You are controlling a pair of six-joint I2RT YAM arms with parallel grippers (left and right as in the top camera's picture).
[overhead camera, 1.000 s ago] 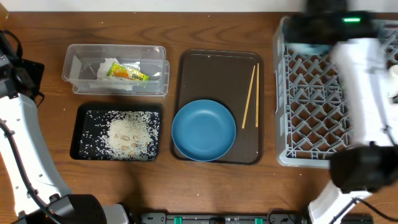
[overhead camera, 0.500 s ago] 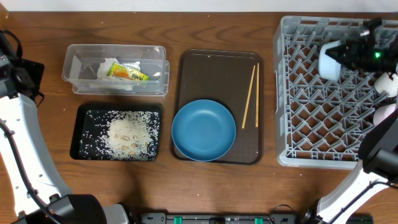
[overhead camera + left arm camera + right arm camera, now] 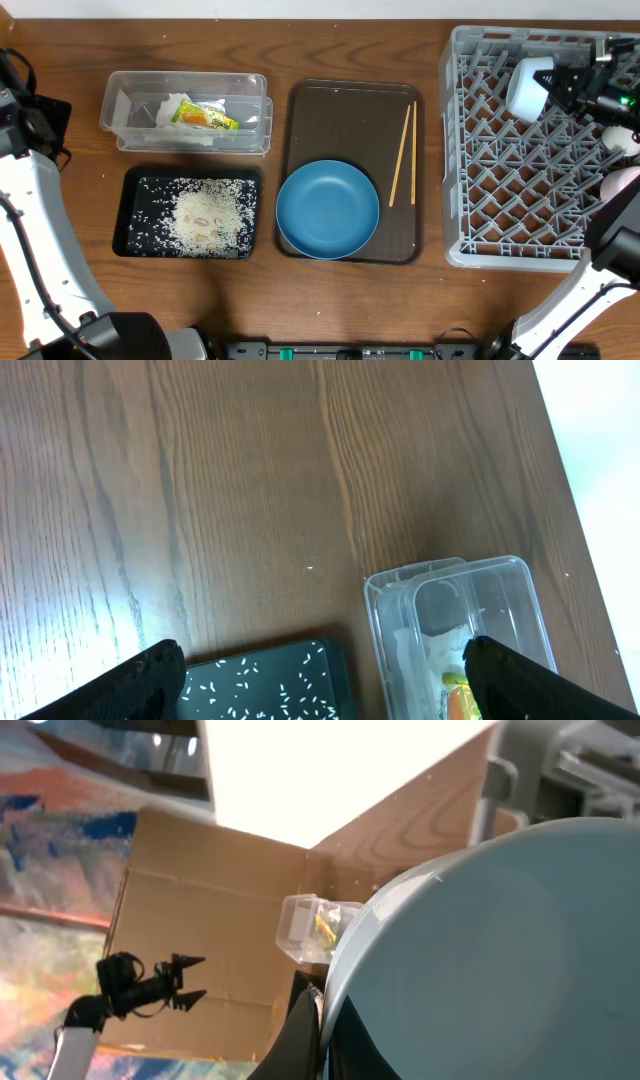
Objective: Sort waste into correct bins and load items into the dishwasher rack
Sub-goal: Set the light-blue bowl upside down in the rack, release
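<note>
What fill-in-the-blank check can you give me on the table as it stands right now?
The black tray holds scattered ____.
The chopsticks lie on the brown tray beside the blue ____.
The right tool holds a light-blue bowl above the grey ____.
Missing words: rice, plate, rack.

From the right wrist, the pale blue bowl [image 3: 500, 940] fills the lower right of the frame, runs off the right and bottom edges, and covers all but a dark sliver of one finger [image 3: 300, 1030]. From the left wrist, the fingertips [image 3: 150, 675], black tray [image 3: 335, 670] and clear tub [image 3: 450, 567] are cut by the bottom edge; the wrapper [image 3: 455, 702] shows only a sliver. Overhead, the rack [image 3: 452, 150] runs off the right edge.
</note>
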